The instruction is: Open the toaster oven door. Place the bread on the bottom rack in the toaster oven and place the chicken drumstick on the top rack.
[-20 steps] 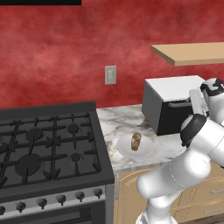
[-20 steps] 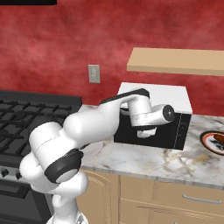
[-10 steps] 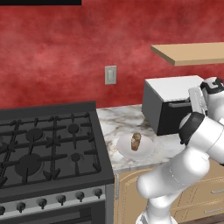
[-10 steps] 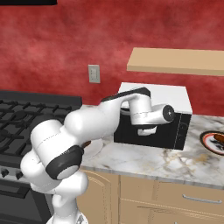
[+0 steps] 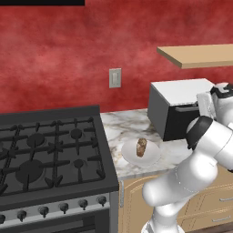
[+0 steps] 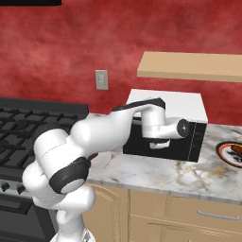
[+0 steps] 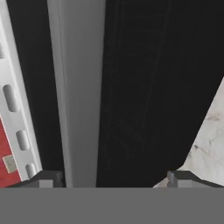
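Note:
The toaster oven (image 5: 179,91), a black box with a white top, stands on the marble counter with its door (image 5: 182,123) shut. In the hand view the black door (image 7: 144,87) is very close, and its grey bar handle (image 7: 78,87) runs up the picture. My gripper (image 7: 114,180) is open. The handle lies between the fingertips (image 7: 46,179), close to the left one. From the right base view my gripper (image 6: 159,143) is against the oven front. A brown piece, likely the bread (image 5: 141,146), lies on a white plate (image 5: 152,157). The chicken drumstick (image 6: 234,152) seems to lie on a dark-rimmed plate (image 6: 222,151).
A black gas stove (image 5: 45,154) stands left of the counter. A wooden shelf (image 5: 200,54) hangs above the toaster oven. A wall outlet (image 5: 115,77) is on the red wall. Bare marble counter (image 6: 156,175) runs in front of the oven, with drawers below.
The hand has stayed at the oven door, shifting only slightly. The door is still shut and both plates lie as before.

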